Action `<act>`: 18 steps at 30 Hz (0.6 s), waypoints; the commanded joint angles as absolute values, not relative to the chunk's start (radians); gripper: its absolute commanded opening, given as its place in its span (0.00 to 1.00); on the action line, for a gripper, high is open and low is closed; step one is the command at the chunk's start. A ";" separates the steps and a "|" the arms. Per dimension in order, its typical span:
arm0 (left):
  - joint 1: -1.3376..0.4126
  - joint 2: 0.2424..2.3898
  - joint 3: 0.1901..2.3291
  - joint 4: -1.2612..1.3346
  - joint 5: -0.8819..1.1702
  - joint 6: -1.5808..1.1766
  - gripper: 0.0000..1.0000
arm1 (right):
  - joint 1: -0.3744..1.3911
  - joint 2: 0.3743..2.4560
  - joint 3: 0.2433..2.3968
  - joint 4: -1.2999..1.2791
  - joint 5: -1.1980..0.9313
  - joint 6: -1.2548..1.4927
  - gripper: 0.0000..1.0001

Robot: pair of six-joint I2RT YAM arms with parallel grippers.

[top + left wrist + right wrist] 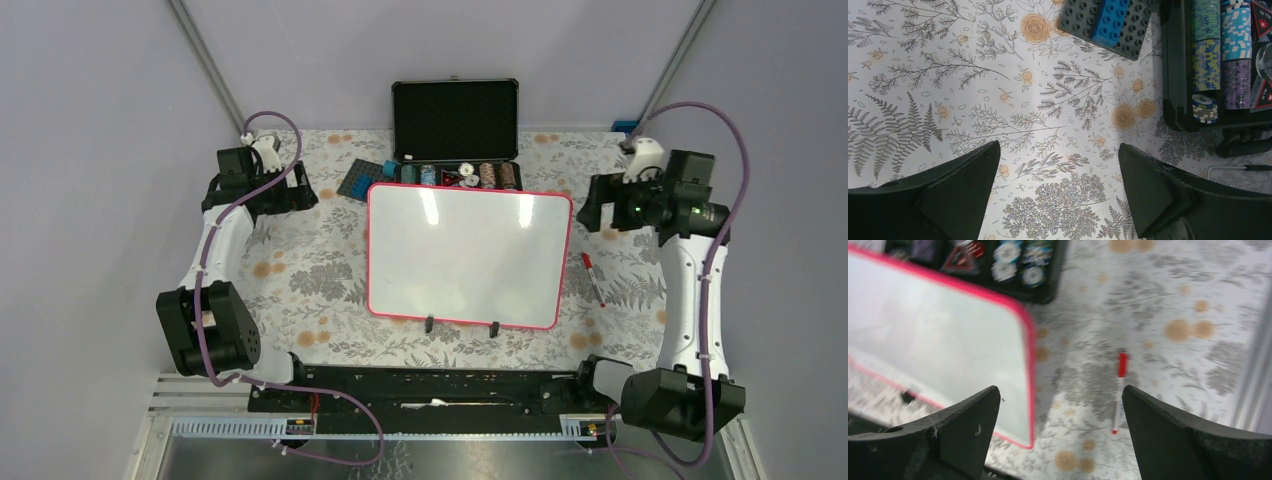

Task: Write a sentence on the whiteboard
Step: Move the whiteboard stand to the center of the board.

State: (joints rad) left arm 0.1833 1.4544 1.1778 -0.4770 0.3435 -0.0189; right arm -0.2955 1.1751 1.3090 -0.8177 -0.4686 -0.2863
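The whiteboard point(468, 256) lies flat mid-table, glossy white with a pink-red frame and two black clips on its near edge; no sentence shows on it. In the right wrist view the whiteboard point(938, 335) fills the left half. A red-capped marker point(593, 278) lies on the cloth just right of the board, also seen as the marker point(1118, 392) between the right fingers' line of sight. My left gripper point(300, 190) hangs open over the cloth left of the board, nothing between its fingers point(958, 185). My right gripper point(597, 212) stands open above the board's far right corner, empty.
An open black case point(455, 130) with poker chips stands behind the board; the case point(1198, 65) shows at the right of the left wrist view. A grey and blue brick plate point(362, 178) lies beside it, seen as the brick plate point(1108, 22). Floral cloth covers the table.
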 commanded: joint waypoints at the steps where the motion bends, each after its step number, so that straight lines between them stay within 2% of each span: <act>1: 0.187 1.404 1.193 -0.442 0.285 -0.076 0.99 | -0.080 1.136 1.340 -0.984 -0.480 -0.293 0.98; 9: 0.187 1.377 1.211 -0.453 0.189 -0.172 0.99 | 0.243 1.126 1.335 -1.015 -0.479 -0.194 0.92; 12: 0.188 1.362 1.213 -0.454 0.140 -0.198 0.99 | 0.431 1.127 1.289 -0.949 -0.405 -0.114 0.89; 18: 0.189 1.352 1.230 -0.492 0.039 -0.243 0.99 | 0.675 1.180 1.219 -0.818 -0.343 0.007 0.76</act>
State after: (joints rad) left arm 0.1837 1.3846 1.1782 -0.4801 0.1417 -0.1921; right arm 0.5751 1.1580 1.2564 -0.9180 -0.4042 -0.1062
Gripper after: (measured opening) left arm 0.989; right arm 0.788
